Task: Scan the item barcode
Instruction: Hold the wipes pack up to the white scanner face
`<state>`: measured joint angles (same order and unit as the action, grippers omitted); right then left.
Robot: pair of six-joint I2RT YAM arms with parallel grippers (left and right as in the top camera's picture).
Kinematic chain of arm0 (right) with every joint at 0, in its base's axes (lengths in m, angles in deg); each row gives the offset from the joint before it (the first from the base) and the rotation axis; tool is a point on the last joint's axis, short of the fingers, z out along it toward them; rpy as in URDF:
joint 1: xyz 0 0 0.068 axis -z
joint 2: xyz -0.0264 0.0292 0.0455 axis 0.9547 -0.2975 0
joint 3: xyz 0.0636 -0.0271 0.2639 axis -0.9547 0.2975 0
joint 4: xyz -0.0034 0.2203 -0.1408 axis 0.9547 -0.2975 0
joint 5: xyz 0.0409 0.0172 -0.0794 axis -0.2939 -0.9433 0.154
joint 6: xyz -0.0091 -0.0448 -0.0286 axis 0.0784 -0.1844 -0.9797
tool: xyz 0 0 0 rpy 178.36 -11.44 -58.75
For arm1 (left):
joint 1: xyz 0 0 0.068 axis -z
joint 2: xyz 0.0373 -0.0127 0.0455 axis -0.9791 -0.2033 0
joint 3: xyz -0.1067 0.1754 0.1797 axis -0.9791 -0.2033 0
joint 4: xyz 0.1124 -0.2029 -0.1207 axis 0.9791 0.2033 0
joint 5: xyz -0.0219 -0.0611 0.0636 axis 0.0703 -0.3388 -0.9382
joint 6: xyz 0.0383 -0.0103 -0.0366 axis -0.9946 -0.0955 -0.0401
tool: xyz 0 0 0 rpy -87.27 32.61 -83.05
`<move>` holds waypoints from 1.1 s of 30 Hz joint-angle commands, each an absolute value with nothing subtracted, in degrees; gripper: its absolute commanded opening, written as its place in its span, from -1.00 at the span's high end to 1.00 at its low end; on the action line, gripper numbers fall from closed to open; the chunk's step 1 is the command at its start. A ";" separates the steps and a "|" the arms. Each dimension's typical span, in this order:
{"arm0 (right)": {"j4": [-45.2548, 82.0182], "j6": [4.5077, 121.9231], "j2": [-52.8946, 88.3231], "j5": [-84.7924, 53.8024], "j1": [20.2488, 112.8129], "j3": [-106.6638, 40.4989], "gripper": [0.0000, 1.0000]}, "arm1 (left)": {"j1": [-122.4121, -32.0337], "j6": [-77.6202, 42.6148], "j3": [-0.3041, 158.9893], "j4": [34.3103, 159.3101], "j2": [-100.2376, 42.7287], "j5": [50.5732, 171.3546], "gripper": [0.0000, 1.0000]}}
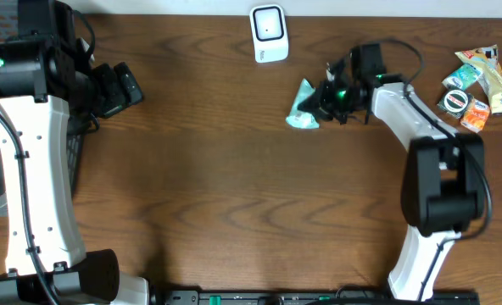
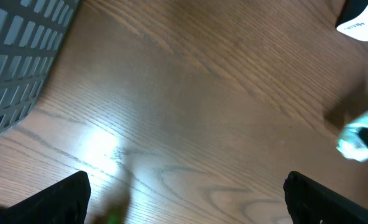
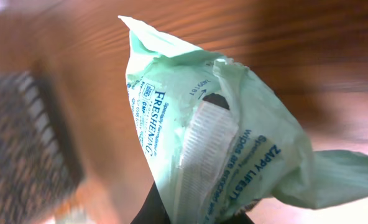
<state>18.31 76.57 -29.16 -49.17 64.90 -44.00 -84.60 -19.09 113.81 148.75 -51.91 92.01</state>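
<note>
green wipes packet (image 3: 215,143): being gripped at one end by the right gripper (image 1: 323,100), jaws closed on it.
packet's place: being held over the wooden table (image 1: 234,186), near the white barcode scanner (image 1: 269,34) but apart from it.
left gripper (image 1: 128,85): being held wide apart, nothing in it, beside the grey basket (image 2: 16,50).
surroundings: snack packets (image 1: 480,80) being left heaped at the far right.

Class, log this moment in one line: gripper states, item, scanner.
left gripper open, empty | right gripper shut on green packet | white scanner apart from packet
</note>
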 commanded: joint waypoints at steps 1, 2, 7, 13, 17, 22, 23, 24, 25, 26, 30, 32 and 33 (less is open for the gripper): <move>17.93 64.53 -19.67 -59.29 62.85 -45.64 0.98 | -84.73 -19.20 114.27 148.93 -51.43 91.71 -0.95; 17.76 62.63 -17.95 -59.20 62.02 -45.64 0.98 | -84.73 -19.20 114.27 148.93 -51.43 91.71 -0.95; 17.78 60.35 -10.43 -50.35 57.12 -45.64 0.98 | -84.73 -19.20 114.27 148.93 -51.43 91.71 -0.96; 19.88 57.14 -6.86 -47.46 51.94 -45.64 0.98 | -84.73 -19.20 114.27 148.93 -51.43 91.71 -0.95; 21.21 57.14 -7.10 -47.44 50.96 -45.64 0.98 | -84.73 -19.20 114.27 148.93 -51.43 91.71 -0.96; 21.26 58.17 -7.26 -42.28 50.91 -45.64 0.98 | -84.73 -19.20 114.27 148.93 -51.43 91.71 -0.96; 21.23 59.74 -7.34 -39.35 50.85 -45.64 0.98 | -84.73 -19.20 114.27 148.93 -51.43 91.71 -0.96; 21.23 62.10 -7.61 -34.46 50.76 -45.64 0.98 | -84.73 -19.20 114.27 148.93 -51.43 91.71 -0.96; 21.23 63.72 -8.02 -29.39 50.54 -45.64 0.98 | -84.73 -19.20 114.27 148.93 -51.43 91.71 -0.95; 21.41 64.92 -8.37 -25.17 50.28 -45.64 0.98 | -84.73 -19.20 114.27 148.93 -51.43 91.71 -0.95; 26.68 69.42 -10.43 -11.68 48.75 -45.64 0.98 | -84.73 -19.20 114.27 148.93 -51.43 91.71 -0.96; 32.25 68.92 -11.76 -4.51 47.48 -45.64 0.98 | -84.73 -19.20 114.27 148.93 -51.43 91.71 -0.96; 34.48 68.20 -12.35 -0.62 46.94 -45.64 0.98 | -84.73 -19.20 114.27 148.93 -51.43 91.71 -0.96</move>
<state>31.46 66.76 -10.82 -16.38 48.86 -44.92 -84.60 -19.09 113.81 148.73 -51.91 91.99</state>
